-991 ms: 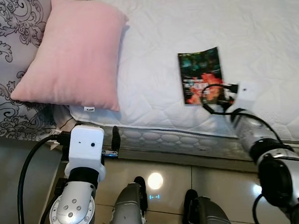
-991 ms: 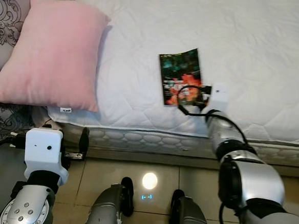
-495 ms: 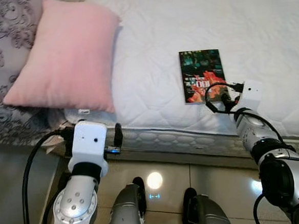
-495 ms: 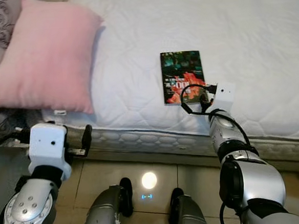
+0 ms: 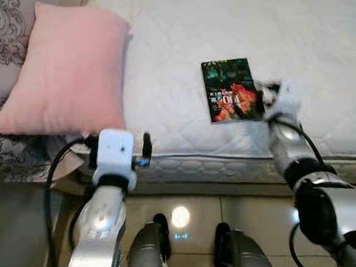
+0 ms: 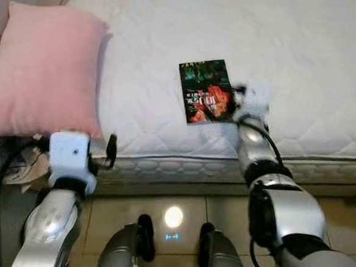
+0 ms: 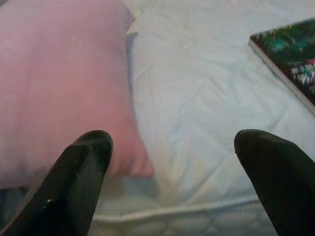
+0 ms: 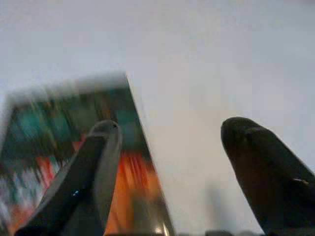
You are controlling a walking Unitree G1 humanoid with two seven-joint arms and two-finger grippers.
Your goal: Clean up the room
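Lying flat on white bed [image 5: 317, 32], dark book [image 5: 229, 89] with red-orange, blurred cover, right gripper [image 8: 170, 167] jaws spread.

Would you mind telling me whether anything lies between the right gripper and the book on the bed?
Nothing visible does. The right gripper is open at the near right corner of the book, one finger over the cover and the other over bare mattress. The pink pillow lies well off to the left.
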